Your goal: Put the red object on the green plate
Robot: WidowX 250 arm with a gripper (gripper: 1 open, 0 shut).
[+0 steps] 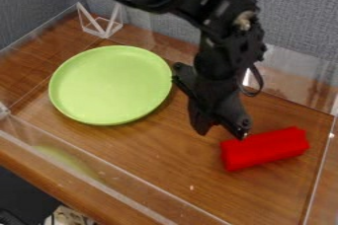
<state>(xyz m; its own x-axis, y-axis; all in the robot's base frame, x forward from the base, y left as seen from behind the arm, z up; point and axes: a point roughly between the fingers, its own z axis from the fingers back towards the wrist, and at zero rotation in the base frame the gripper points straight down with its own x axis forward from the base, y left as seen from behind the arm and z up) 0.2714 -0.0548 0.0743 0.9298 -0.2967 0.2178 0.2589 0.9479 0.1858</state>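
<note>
One black robot arm (pixel 211 32) reaches down from the top of the frame, its gripper (pixel 227 127) pointing steeply at the wooden table (pixel 145 160) just right of centre. The fingers are drawn together with nothing between them — they sit at the upper left end of the red object (pixel 266 148), very close to it, though whether they touch it cannot be told from this angle.

The red object lies flat on the table in the lower right of the frame, its long side running from lower left up to the right. The green plate (pixel 110 84) rests on the table in the left half, bare, well apart from the red object, with the gripper standing between the two.

A clear plastic wall (pixel 284 66) rims the table on all sides, and a small white wire stand (pixel 101 18) sits in the upper left corner behind the plate.
</note>
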